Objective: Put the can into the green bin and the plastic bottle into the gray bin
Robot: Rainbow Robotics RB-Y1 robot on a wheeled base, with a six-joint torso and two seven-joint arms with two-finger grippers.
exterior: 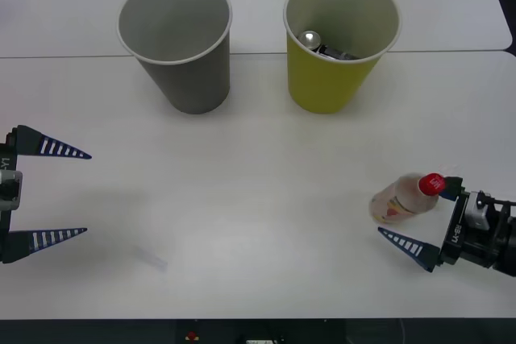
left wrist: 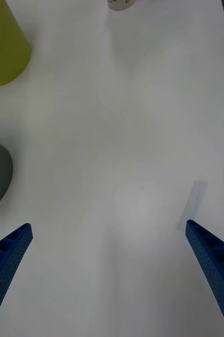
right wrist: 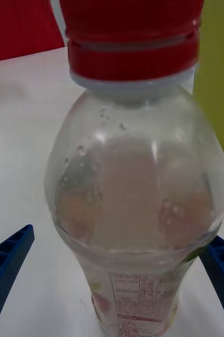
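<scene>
White and smooth, the bench (exterior: pixel 258 199) spreads from the near edge to the far side, with a seam running left to right just behind the two bins and a rounded corner at the far right; its broad middle lies open between the two arms. On its far half stand the two tapered, cup-shaped bins, both upright and a little apart from each other: the gray bin (exterior: pixel 179 38) on the left, matte with a pale rim, and the green bin (exterior: pixel 339 38) on the right, yellow-green outside and pale inside. Inside the green bin lies the can (exterior: pixel 316 42), its shiny silver top turned up and its dark body against the inner wall. At the near right the right gripper (exterior: pixel 415 215) reaches in from the right edge, its ribbed blue fingers (right wrist: pixel 6 268) spread wide on either side of the plastic bottle (exterior: pixel 407 197), not pressing it as far as the right wrist view shows. That bottle stands on the bench, clear and rounded at the shoulder, with a ridged red screw cap and a label low on its body. At the near left edge the left gripper (exterior: pixel 48 192) hangs over bare bench, fingers (left wrist: pixel 9 253) spread wide and holding nothing, well apart from both bins.
</scene>
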